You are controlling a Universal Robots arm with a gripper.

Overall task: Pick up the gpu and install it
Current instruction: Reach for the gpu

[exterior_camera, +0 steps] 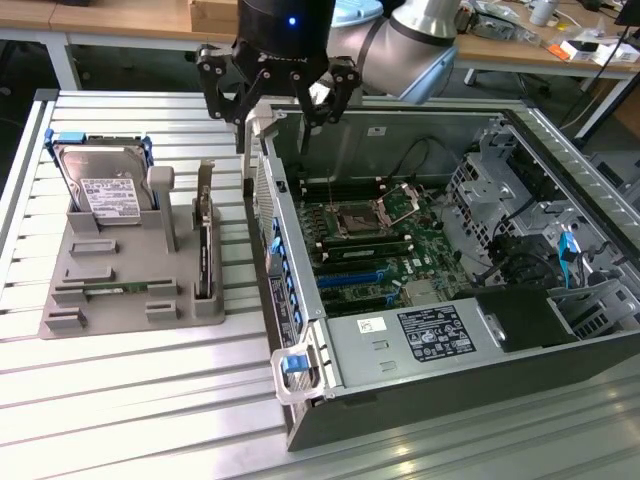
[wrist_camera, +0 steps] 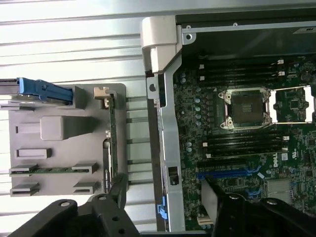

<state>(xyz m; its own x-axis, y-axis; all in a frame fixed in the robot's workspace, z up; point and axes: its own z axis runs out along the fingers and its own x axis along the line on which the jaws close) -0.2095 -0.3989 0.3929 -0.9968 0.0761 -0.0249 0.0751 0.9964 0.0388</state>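
In the exterior view, a silver hard drive [exterior_camera: 100, 185] with a white label is seen leaning upright in a blue-edged frame at the far end of a grey moulded plastic holder [exterior_camera: 70, 320], which is set on the ribbed metal surface [exterior_camera: 130, 400]; the label's print cannot be read. In the same holder a long narrow green memory stick [exterior_camera: 115, 290] is stood on edge. The gpu [exterior_camera: 205, 250], a flat circuit card with a silver metal end bracket, is stood on edge in the slot at the holder's side nearest the open dark grey computer case [exterior_camera: 400, 395]. Inside the case a green motherboard [exterior_camera: 370, 240] with an opened processor socket is exposed. A black label with white print and a small white sticker are carried by the silver power-supply box [exterior_camera: 435, 335]; neither can be read. The black end effector [exterior_camera: 275, 95] is held above the case's far corner, released, with its fingers spread and nothing between them. In the wrist view, the gpu is seen edge-on in its slot, apart from both fingers, one of which lies over the holder's edge and the other over the motherboard beside a blue expansion slot [wrist_camera: 229, 174]. White lettering printed near that slot is too small to be read.
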